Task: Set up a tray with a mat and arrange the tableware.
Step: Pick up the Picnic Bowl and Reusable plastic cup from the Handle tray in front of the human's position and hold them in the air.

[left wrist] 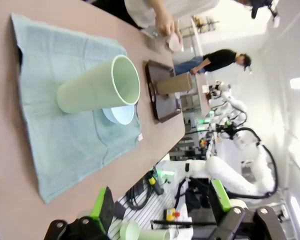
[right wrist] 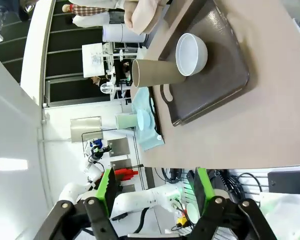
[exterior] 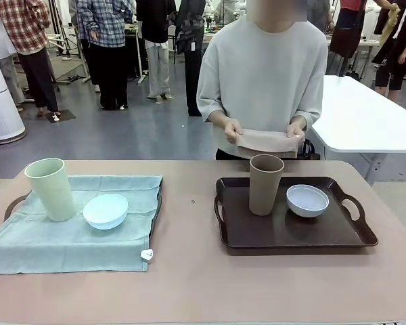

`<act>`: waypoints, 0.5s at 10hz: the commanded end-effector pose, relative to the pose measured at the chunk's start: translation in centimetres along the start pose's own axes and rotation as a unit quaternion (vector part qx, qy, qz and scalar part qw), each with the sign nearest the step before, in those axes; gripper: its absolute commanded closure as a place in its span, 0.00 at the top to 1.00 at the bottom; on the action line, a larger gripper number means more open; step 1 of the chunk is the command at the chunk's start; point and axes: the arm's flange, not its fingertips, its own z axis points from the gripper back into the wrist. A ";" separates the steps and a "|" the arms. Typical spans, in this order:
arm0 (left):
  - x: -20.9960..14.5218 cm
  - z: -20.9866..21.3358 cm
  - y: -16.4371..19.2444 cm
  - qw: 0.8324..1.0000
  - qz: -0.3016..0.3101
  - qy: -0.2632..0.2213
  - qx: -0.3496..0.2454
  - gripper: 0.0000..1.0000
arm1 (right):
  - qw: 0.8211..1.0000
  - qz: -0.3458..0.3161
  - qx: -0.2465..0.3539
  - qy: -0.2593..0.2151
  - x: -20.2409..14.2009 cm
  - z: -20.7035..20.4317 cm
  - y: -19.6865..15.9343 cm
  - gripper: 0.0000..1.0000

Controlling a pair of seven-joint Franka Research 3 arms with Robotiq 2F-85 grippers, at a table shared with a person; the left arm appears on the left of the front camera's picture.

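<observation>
— State of the left gripper?
— Released, green pads spread wide, nothing between them; hanging near the table edge, well apart from the tableware

— And the right gripper?
— Likewise released, jaws apart and empty, well clear of the brown tray

— Tableware on the left side?
— Upright on the pale teal mat, toward its far left corner, the pale green tumbler; just beside it on the right, mouth up on the same mat, the light blue bowl. Mat draped over a second tray, with a dark handle peeping out at the left

— On the right side?
— Standing on the bare brown tray, about midway between its far and near rims and left of centre, the brown tumbler; just beside it on the right, mouth up, the white bowl

— The person?
— Standing at the far side behind the brown tray, both hands gripping a folded beige cloth, held above the table's far edge, clear of tray and tumbler

— Anything more on the tabletop?
— Small white tag at the near right corner of the teal mat, lying on the table surface
</observation>
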 end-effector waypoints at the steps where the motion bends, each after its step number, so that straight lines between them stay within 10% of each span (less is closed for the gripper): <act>1: 0.4 2.1 -0.9 0.999 -0.014 -0.029 -0.012 1.00 | 1.000 0.010 0.014 -0.004 -0.4 -0.8 0.2 0.81; 5: 0.0 2.1 -0.7 1.000 -0.006 -0.024 0.001 1.00 | 1.000 0.002 0.001 -0.001 0.0 -0.1 0.4 0.81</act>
